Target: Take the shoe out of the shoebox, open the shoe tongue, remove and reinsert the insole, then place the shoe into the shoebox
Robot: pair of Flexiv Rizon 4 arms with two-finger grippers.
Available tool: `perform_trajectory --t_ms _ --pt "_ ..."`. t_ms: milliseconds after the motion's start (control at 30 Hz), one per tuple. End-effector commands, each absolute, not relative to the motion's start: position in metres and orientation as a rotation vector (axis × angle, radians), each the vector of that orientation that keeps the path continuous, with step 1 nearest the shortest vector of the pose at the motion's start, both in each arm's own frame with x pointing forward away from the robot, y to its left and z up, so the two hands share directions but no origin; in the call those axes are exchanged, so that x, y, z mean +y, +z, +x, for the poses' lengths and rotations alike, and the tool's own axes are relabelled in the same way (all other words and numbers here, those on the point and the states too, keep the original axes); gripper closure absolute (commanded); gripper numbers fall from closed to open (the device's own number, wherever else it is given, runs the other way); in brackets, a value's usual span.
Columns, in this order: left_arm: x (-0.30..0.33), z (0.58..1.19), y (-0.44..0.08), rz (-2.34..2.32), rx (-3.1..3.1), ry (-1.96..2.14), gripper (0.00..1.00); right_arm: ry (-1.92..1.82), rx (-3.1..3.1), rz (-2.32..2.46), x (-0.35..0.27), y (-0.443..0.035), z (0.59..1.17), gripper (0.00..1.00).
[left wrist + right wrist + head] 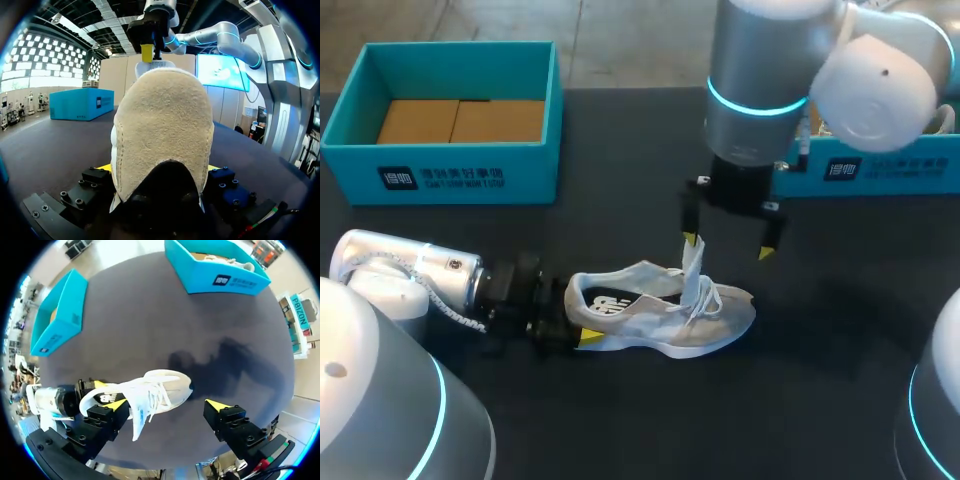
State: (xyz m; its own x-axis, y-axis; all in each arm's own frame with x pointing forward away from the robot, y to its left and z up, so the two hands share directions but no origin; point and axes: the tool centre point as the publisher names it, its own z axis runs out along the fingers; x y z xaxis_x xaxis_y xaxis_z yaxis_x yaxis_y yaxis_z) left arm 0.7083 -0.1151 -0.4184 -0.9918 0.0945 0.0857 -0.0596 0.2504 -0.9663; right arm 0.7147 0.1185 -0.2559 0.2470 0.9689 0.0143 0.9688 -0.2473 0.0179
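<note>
Item 1. Table (840, 340): one, with a dark, near-black matte top. A soft, darker patch of shadow lies on its bare surface right of the middle.

Item 2. Teal box (885, 172): one of two, open-topped, at the table's far right edge and only partly in view. The long side wall facing the near edge bears a dark square mark with pale print beside it.

Item 3. White contents (236, 262): inside this teal box, showing above its rim. They are shoes.

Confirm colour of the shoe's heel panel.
Tan, suede-like heel panel on white sneaker; clearest in left wrist view.
</note>
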Motion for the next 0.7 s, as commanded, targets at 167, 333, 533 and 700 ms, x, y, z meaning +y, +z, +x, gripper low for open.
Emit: perform_trajectory --t_ms 167,333,533,700 --pt "-0.114 0.706 -0.422 -0.033 -2.382 1.849 1.0 -0.154 1.95 2.343 0.136 -0.24 0.727 0.0" --pt "-0.114 0.706 -0.422 -0.033 -2.382 1.849 1.0 -0.25 2.028 2.251 0.146 -0.236 0.734 0.0" --pt "-0.114 0.706 -0.422 -0.033 -2.382 1.849 1.0 -0.236 2.087 2.168 0.154 -0.227 0.738 0.0" --pt "-0.114 0.706 -0.422 -0.033 -2.382 1.849 1.0 -0.205 2.143 2.091 0.162 -0.221 0.739 0.67"
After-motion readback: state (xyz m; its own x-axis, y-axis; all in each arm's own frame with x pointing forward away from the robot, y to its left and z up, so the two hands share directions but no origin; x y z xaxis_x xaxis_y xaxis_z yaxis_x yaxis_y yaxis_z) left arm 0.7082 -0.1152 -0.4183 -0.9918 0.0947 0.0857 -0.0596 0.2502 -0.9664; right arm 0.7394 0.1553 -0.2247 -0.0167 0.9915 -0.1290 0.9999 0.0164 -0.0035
